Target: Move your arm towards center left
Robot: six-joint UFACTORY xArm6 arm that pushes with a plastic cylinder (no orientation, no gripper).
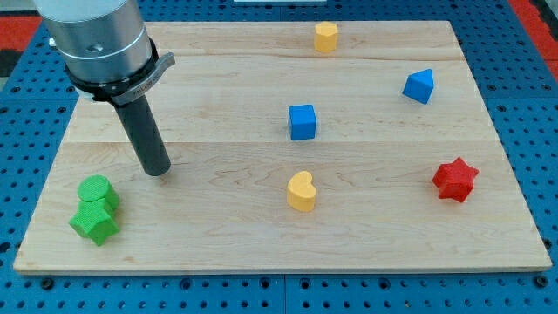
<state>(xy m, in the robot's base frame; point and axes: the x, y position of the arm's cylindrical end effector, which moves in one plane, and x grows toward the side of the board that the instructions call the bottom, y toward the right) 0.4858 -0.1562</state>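
My tip (pixel 158 171) rests on the wooden board (pixel 261 235) at the view's centre left. Just below and left of it sit two green blocks touching each other: a rounded green block (pixel 96 190) and a green star (pixel 94 223). A blue cube (pixel 302 121) is near the board's middle, well to the right of my tip. A yellow heart (pixel 302 192) lies below the cube.
A yellow block (pixel 326 37) sits at the top edge. A blue wedge-shaped block (pixel 419 85) is at the upper right. A red star (pixel 455 180) is at the right. Blue pegboard (pixel 540 131) surrounds the board.
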